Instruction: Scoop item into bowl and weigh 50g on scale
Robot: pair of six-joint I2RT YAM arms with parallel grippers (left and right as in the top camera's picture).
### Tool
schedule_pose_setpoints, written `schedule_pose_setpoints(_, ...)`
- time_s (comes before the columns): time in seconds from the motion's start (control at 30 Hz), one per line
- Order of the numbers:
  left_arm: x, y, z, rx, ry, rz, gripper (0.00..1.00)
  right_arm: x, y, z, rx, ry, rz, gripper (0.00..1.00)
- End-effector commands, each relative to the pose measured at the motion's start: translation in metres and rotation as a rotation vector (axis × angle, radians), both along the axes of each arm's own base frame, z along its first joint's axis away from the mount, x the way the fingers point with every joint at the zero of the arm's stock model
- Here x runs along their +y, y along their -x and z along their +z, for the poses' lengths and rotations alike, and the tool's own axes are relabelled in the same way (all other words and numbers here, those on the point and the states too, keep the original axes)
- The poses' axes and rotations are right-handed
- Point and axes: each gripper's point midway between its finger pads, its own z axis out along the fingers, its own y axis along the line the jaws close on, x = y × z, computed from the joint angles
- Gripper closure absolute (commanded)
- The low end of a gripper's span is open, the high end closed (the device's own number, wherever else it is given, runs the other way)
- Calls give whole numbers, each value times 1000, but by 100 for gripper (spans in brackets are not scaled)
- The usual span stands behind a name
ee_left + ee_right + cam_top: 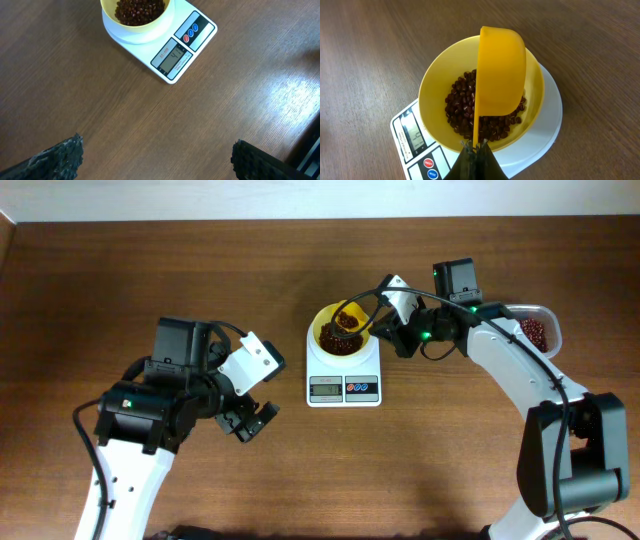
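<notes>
With the right claw (474, 147) pinching the tipped scoop (501, 70) above the bowl (432, 90) of beans (462, 107) on the scale (549, 115), and the left claw (157, 157) spread, better pour slowly, watching the display (413, 134).

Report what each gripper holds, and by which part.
Right gripper: the yellow scoop, pinched at its handle's end, over the bowl. Left gripper: nothing; open.

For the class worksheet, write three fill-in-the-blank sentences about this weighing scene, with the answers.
The bowl of beans sits on the ____.
The right gripper holds a ____ over the bowl.
The left gripper is ____.
Missing words: scale; scoop; open.
</notes>
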Motion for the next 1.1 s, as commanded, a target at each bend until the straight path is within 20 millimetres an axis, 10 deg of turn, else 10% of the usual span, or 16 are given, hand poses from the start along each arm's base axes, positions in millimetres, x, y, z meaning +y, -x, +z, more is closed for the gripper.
schedule_pose_setpoints(0.0,2,-3,5,-21,-5,-7,1,3,-5,17,-47,9,-5,96)
schedule_pose_setpoints(1.07,2,-3,5,-21,-5,-7,1,10,-9,12,-26,45,-17,96)
